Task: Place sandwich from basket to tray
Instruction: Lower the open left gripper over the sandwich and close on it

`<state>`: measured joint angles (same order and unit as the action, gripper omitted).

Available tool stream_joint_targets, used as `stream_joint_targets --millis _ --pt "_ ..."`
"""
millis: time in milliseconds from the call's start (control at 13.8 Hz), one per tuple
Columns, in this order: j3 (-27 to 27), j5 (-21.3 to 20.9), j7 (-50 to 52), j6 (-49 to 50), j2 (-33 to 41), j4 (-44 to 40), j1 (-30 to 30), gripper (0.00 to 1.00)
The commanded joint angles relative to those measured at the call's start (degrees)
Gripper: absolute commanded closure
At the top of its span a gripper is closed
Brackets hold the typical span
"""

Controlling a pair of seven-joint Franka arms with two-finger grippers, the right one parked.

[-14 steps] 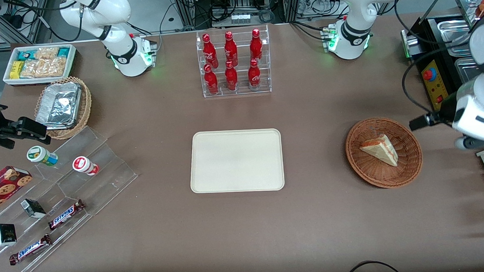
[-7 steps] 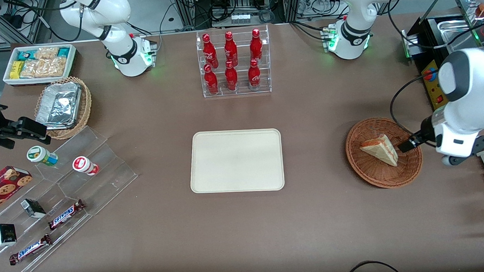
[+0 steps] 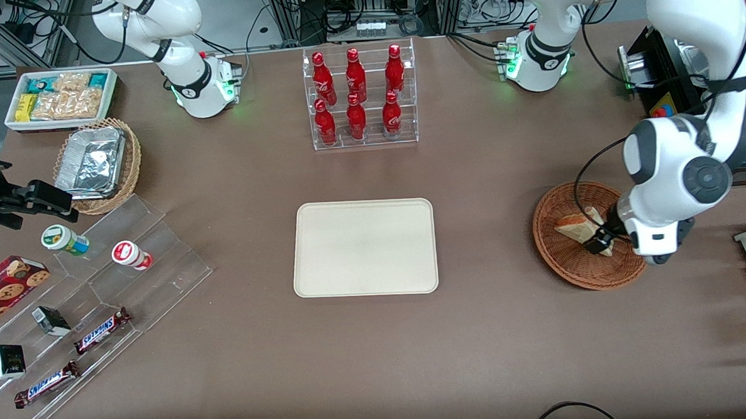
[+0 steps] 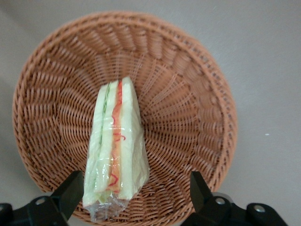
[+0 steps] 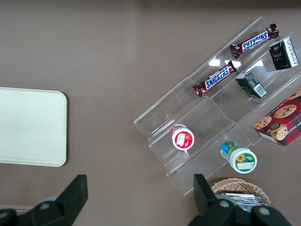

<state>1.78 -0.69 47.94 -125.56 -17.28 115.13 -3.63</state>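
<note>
Sandwich [image 3: 574, 227] in basket [image 3: 561, 258], tool [image 4: 134, 197] spread wide over it.

Sandwich lies on its side in the reddish-brown wicker basket, cut edge up in the wrist view, red-orange and green filling showing, clear wrap around it [image 4: 116, 150]. Basket [image 4: 188, 94] sits on the brown tabletop [image 3: 480, 356] toward the working arm's end. Tool released, hanging just above the sandwich's wider end; one dark finger [image 4: 70, 190] on each side of it, neither seen touching. Cream tray [image 3: 364, 247] lies flat mid-tabletop, well apart from the basket, nothing on it. Rack of red bottles [image 3: 359, 97] stands farther from the front camera than the tray.
</note>
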Motion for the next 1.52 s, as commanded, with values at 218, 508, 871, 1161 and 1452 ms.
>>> stream_joint_targets --millis 218,508,871,1161,1452 --pt "0.33 -1.33 2.6 -1.18 0.49 3.0 0.46 0.0" --pt "0.33 -1.33 5.4 -2.13 -0.12 4.4 0.29 0.0" --pt "0.33 -1.42 8.75 -6.09 -3.28 4.93 0.2 0.09" --pt "0.42 -1.68 8.57 -6.01 -3.46 5.02 -0.06 0.39" --pt "0.33 -3.79 8.22 -3.39 -2.5 4.41 0.2 0.76"
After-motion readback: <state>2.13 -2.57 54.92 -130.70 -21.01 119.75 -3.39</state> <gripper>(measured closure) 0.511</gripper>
